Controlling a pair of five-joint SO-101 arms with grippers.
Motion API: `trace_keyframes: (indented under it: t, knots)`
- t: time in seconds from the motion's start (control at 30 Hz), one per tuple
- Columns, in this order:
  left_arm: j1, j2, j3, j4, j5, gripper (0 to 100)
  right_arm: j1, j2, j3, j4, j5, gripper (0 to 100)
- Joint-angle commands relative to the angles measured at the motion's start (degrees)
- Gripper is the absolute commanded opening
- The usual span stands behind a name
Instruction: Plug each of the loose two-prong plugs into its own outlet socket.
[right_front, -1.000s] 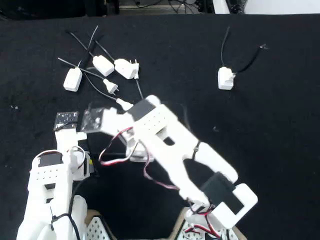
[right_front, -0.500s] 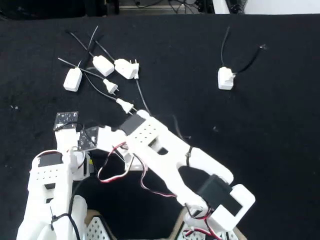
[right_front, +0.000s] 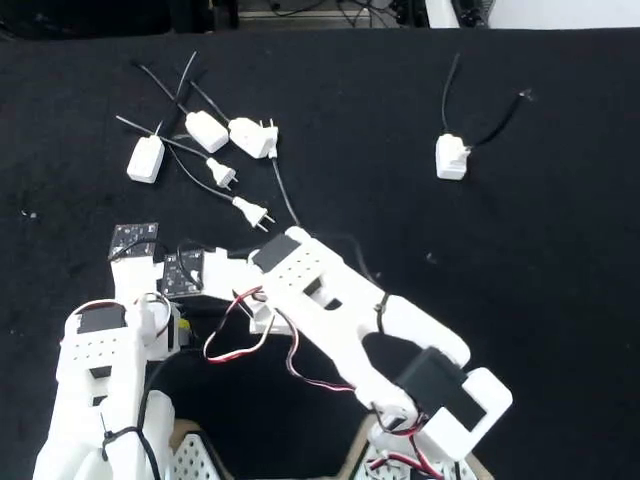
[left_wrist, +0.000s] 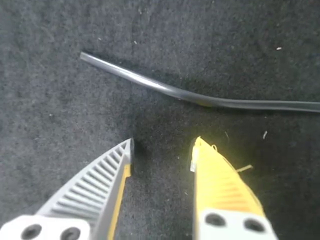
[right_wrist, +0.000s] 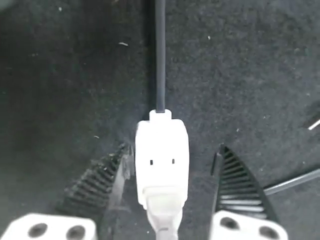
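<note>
Upper left is crowded: sockets (right_front: 146, 158), plugs (right_front: 222, 173) and crossing cords (right_front: 281, 190), tight gaps between. An arm (right_front: 340, 310) lies slantwise across lower centre. Wide passage over the cloth (right_front: 560, 260) at right, past a lone socket (right_front: 451, 156).

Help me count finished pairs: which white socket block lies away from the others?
The socket block alone on the table's right side, two black cords running from it. Three other blocks sit bunched at far left, and a fourth lies between the right gripper's fingers.

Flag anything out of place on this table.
Nothing looks damaged. The black cables near the loose plugs and white sockets at the far left lie crossed over one another, a tangle that might snag.
</note>
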Motion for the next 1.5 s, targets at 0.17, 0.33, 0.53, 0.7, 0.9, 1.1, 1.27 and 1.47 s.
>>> trace_keyframes:
  t: [0.17,0.33,0.53,0.7,0.9,1.1,1.27,1.47]
  knots:
    - [-0.13,-0.88,-0.13,-0.70,-0.26,20,3.69,6.90,-0.92,-1.14,2.11,24.3]
    - [-0.13,-0.88,-0.13,-0.70,-0.26,20,4.84,9.36,-4.88,-0.70,1.58,8.7]
    - [-0.13,-0.88,-0.13,-0.70,-0.26,20,9.58,9.36,-12.26,3.87,-1.49,1.3]
    - [-0.13,-0.88,-0.13,-0.70,-0.26,20,13.36,9.27,-20.70,13.36,-1.67,1.1]
    - [-0.13,-0.88,-0.13,-0.70,-0.26,20,16.97,5.58,-30.20,24.09,-8.44,1.1]
    - [-0.13,-0.88,-0.13,-0.70,-0.26,20,21.98,-4.26,-31.16,24.97,-11.87,1.1]
    - [-0.31,-0.97,-0.13,-0.70,-0.09,20,29.27,-6.46,-31.43,24.00,-21.71,1.1]
    - [-0.22,-0.97,-0.13,-0.70,-0.09,20,39.03,-2.59,-31.52,18.37,-31.74,1.1]
